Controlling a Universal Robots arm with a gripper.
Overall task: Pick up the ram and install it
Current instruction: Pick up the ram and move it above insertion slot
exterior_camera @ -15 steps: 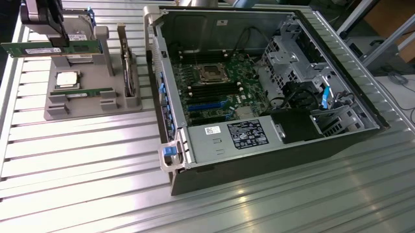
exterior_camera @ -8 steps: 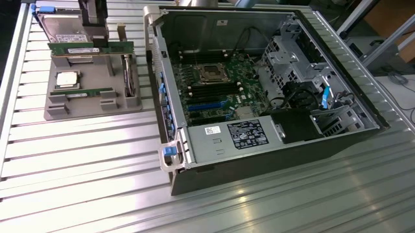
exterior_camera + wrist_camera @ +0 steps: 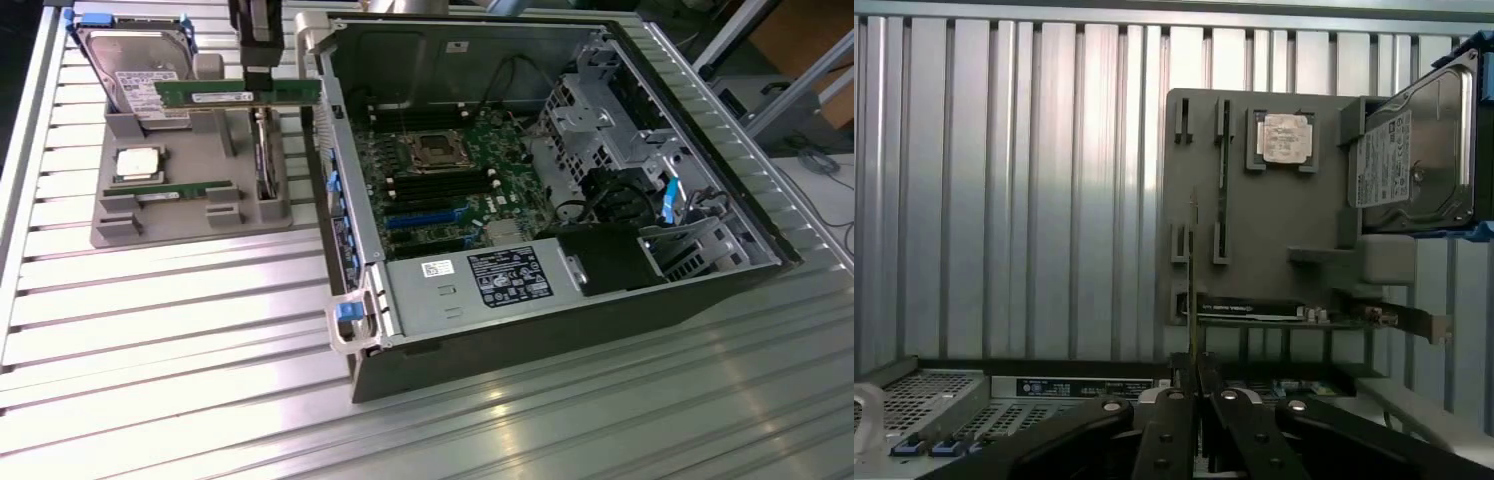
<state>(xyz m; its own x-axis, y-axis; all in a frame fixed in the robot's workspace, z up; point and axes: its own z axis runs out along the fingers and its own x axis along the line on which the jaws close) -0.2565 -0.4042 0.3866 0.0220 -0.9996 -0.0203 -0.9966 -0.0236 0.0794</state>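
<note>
Ram (image 3: 240, 94) hangs above the grey tray (image 3: 187, 225), pinched at its top edge by my gripper (image 3: 254, 74). I worry such a narrow hold lets it pivot or slip.

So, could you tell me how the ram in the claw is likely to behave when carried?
The ram is probably stiff: it juts level either side of the claw without sagging. It looks light, being a thin sliver edge-on in the wrist view. Gripped at one narrow spot, it might pivot if bumped.
</note>
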